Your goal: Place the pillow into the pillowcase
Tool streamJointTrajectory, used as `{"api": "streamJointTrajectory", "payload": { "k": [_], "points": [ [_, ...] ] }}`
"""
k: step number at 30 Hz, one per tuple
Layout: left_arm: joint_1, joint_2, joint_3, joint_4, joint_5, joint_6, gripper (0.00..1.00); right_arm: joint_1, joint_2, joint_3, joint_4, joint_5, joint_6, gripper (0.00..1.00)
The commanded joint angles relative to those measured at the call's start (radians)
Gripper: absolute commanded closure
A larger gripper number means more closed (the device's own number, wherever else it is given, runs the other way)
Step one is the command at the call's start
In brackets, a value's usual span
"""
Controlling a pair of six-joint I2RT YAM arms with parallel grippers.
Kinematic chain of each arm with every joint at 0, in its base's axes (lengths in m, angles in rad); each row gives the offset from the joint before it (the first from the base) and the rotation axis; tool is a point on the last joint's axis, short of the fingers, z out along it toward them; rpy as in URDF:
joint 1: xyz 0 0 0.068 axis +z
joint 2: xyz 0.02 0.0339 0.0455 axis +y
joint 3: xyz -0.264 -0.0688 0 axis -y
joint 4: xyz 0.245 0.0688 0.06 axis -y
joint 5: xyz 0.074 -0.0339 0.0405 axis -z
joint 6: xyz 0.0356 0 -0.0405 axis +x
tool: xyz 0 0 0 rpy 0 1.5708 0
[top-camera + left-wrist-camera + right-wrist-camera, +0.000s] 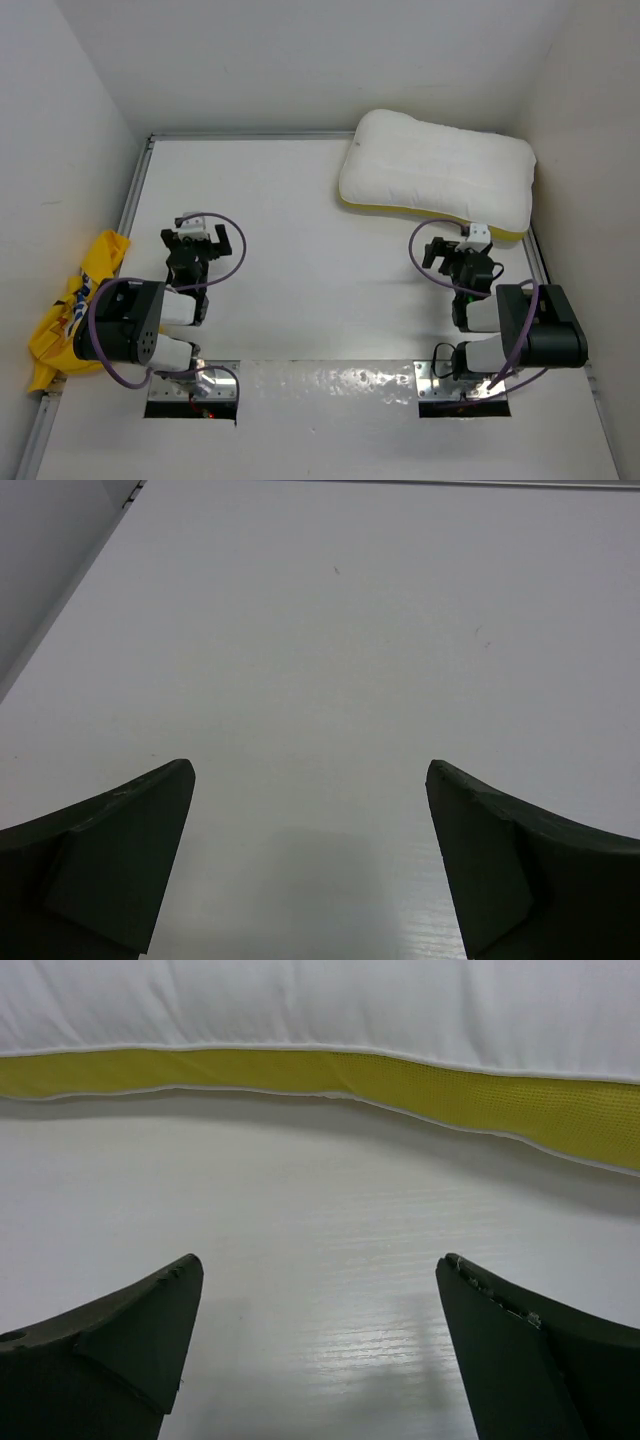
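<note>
At my remote station: the pillow [437,172] lies at the table's [300,200] far right corner, the crumpled pillowcase [75,305] by its left rail. My left gripper [308,780] and right gripper [320,1265] hover, jaws spread, holding nothing.

Pillow [435,180] far R, pillowcase [75,305] near L

I look down from behind the arms [130,330]; my right wrist view, low and close, shares the pillow [320,1000].
</note>
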Motion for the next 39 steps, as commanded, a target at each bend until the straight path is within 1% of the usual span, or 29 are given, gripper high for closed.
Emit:
{"api": "streamJointTrajectory", "payload": {
  "k": [1,2,4,6,7,8,9,10,11,12,13,14,15,16,17,18,19,20,21,22,23,24,25,26,27,28,29,34,39],
  "points": [
    [0.005,-0.009,0.021,0.032,0.013,0.009,0.0,0.004,-0.041,-0.054,0.001,-0.061,-0.015,0.01],
    [0.005,-0.01,0.021,0.032,0.013,0.007,0.0,0.004,-0.111,-0.038,-0.168,-0.087,-0.035,0.01],
    [0.005,-0.01,0.021,0.034,0.013,0.007,0.0,0.004,-0.178,0.127,-0.392,-0.107,-0.044,0.01],
    [0.005,-0.012,0.018,0.037,0.03,0.01,0.0,0.004,-0.212,0.283,-0.59,-0.124,-0.017,0.01],
    [0.005,-0.026,0.021,0.014,0.057,0.041,0.0,0.005,-0.21,0.334,-0.626,-0.192,-0.026,0.01],
    [0.005,-0.065,0.094,-0.088,0.112,0.05,0.0,0.01,-0.207,0.385,-0.696,-0.229,-0.036,0.01],
    [0.005,-0.167,0.172,-0.391,0.148,0.105,0.0,0.039,-0.192,0.505,-0.749,-0.243,-0.081,0.01],
    [0.005,-0.187,0.258,-0.531,0.204,0.155,0.0,0.071,-0.18,0.581,-0.813,-0.23,-0.127,0.01],
    [0.003,-0.184,0.464,-0.659,0.278,0.2,0.0,0.109,-0.161,0.655,-0.896,-0.187,-0.2,0.01],
    [0.003,-0.131,0.577,-0.795,0.269,0.235,0.0,0.158,-0.134,0.818,-1.062,-0.106,-0.4,0.01],
    [0.005,-0.092,0.666,-0.989,0.234,0.298,0.0,0.283,-0.051,0.902,-1.125,0.168,-0.511,0.01],
    [0.01,-0.026,0.809,-1.059,0.068,0.326,0.0,0.338,0.003,1.044,-1.2,0.327,-0.74,0.01],
    [0.022,0.002,0.876,-1.218,-0.014,0.349,0.0,0.419,0.126,1.101,-1.191,0.483,-0.85,0.01],
    [0.104,0.029,1.013,-1.306,-0.048,0.337,0.0,0.441,0.187,1.155,-1.149,0.733,-0.925,0.01],
    [0.167,0.074,1.085,-1.394,0.006,0.305,0.0,0.452,0.237,1.204,-1.028,0.799,-0.988,0.01],
    [0.234,0.095,1.155,-1.489,0.094,0.271,0.0,0.455,0.276,1.312,-1.024,0.803,-0.962,0.01],
    [0.358,0.123,1.282,-1.654,0.16,0.197,0.0,0.447,0.31,1.368,-1.077,0.74,-0.902,0.01],
    [0.402,0.204,1.344,-1.737,0.236,0.162,0.05,0.438,0.314,1.452,-1.226,0.5,-0.776,0.01],
    [0.433,0.25,1.407,-1.913,0.24,0.138,0.19,0.429,0.314,1.47,-1.267,0.376,-0.726,0.01],
    [0.46,0.301,1.512,-2.001,0.222,0.137,0.51,0.423,0.317,1.47,-1.265,0.291,-0.684,0.03],
    [0.465,0.371,1.536,-2.061,0.143,0.139,0.57,0.423,0.321,1.462,-1.228,0.22,-0.62,0.26],
    [0.471,0.381,1.508,-2.112,0.102,0.142,0.52,0.43,0.328,1.449,-1.22,0.194,-0.589,0.33],
    [0.473,0.372,1.462,-2.1,0.076,0.145,0.43,0.433,0.339,1.447,-1.222,0.169,-0.56,0.36],
    [0.473,0.325,1.411,-2.074,0.0,0.145,0.33,0.436,0.36,1.448,-1.237,0.148,-0.505,0.34],
    [0.473,0.295,1.353,-2.007,-0.039,0.148,0.25,0.445,0.368,1.45,-1.246,0.119,-0.476,0.21],
    [0.477,0.252,1.258,-1.976,-0.1,0.15,0.07,0.447,0.374,1.444,-1.254,0.1,-0.434,0.18],
    [0.487,0.243,1.222,-1.959,-0.114,0.153,0.02,0.449,0.377,1.42,-1.251,0.082,-0.419,0.17],
    [0.646,0.333,1.133,-1.929,-0.081,0.128,0.0,0.455,0.364,1.323,-1.202,0.016,-0.325,0.15],
    [0.654,0.342,1.111,-1.788,-0.096,0.154,0.02,0.458,0.347,1.263,-1.191,-0.017,-0.274,0.16]
  ]
}}
